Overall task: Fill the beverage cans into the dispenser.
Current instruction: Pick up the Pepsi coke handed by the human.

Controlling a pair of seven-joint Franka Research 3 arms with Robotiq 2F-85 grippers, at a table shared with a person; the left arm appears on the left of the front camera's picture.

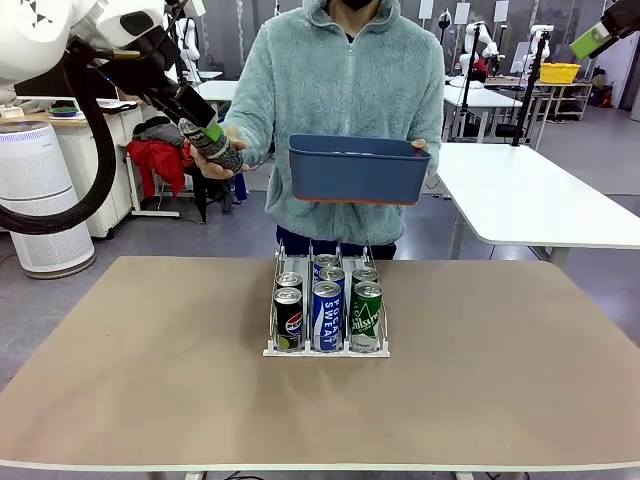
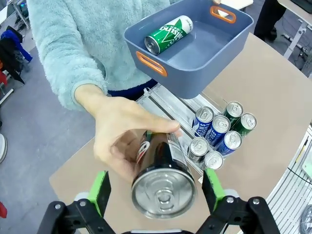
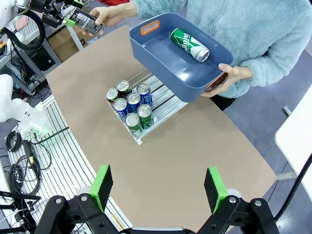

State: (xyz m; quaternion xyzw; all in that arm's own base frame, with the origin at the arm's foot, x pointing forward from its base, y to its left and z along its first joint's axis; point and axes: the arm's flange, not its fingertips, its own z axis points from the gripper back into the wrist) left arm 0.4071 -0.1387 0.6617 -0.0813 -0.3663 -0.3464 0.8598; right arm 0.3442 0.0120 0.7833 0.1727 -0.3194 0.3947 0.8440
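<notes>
A person's hand (image 2: 122, 139) holds a dark can (image 2: 161, 163), far left, between the spread fingers of the left gripper (image 2: 157, 190), which should clamp mid-body before release; right gripper (image 3: 158, 187) also spread; dispenser (image 1: 327, 352) sits mid-table.

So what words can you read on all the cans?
"POCARI SWEAT": up the front blue can in the dispenser's middle lane.
Front green can: white curly writing, too blurred to read.
Green can in the blue bin: white writing, not readable.
Front black can: a round red, white and blue sign, no letters readable.
Dark can in the person's hand: print blurred.
</notes>
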